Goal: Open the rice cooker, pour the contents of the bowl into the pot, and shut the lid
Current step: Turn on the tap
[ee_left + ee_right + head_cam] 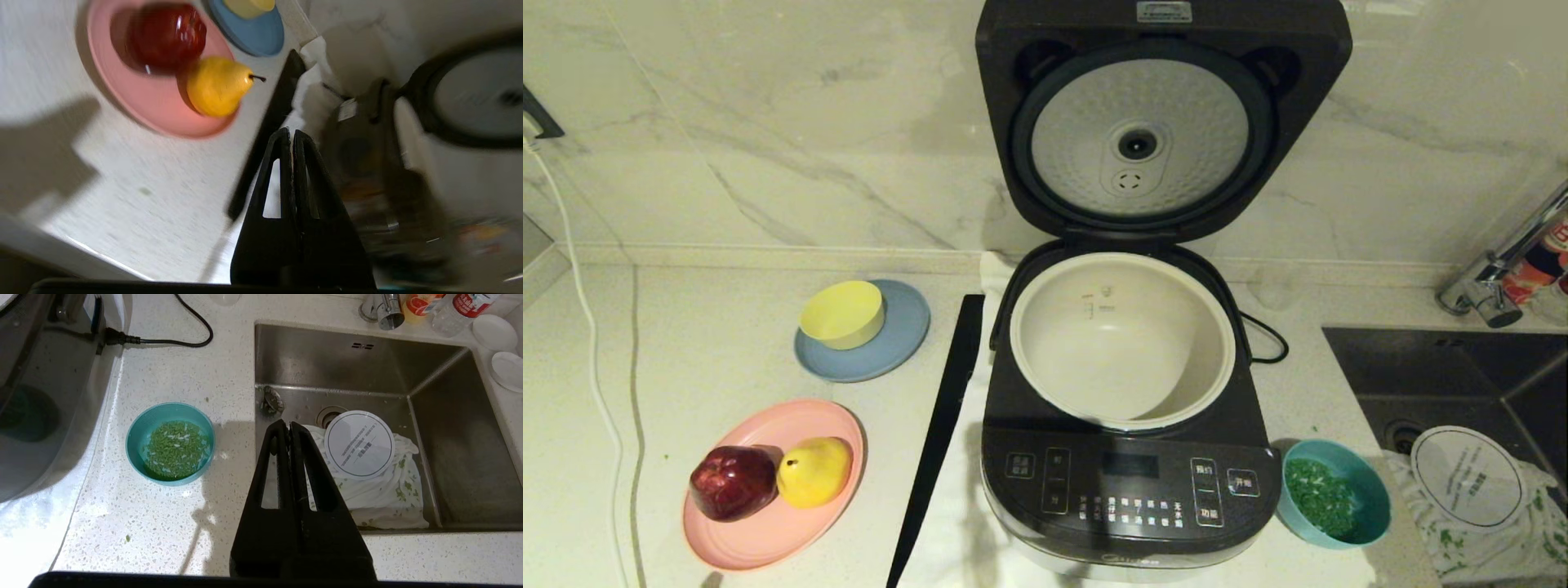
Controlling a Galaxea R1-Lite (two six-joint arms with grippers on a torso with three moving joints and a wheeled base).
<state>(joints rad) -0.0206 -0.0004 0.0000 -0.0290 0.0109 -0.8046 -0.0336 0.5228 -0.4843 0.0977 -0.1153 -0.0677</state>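
Note:
The dark grey rice cooker (1127,490) stands in the middle with its lid (1160,122) swung up, showing the dimpled silver disc. Its white pot (1123,339) looks empty. The teal bowl (1372,498) sits on the counter just right of the cooker's front, holding chopped green contents (1319,494). In the right wrist view the bowl (135,435) and contents (175,449) lie beside the sink edge; my right gripper (289,425) is shut and empty, above the sink's near edge. My left gripper (291,132) is shut and empty, left of the cooker. Neither gripper shows in the head view.
A pink plate (768,531) bears a red apple (734,482) and yellow pear (815,469). A yellow bowl (843,313) rests on a grey-blue plate (903,343). A black strip (939,433) lies left of the cooker. The sink (449,437) holds a cloth and a round white disc (359,444). The power cord (179,339) runs behind.

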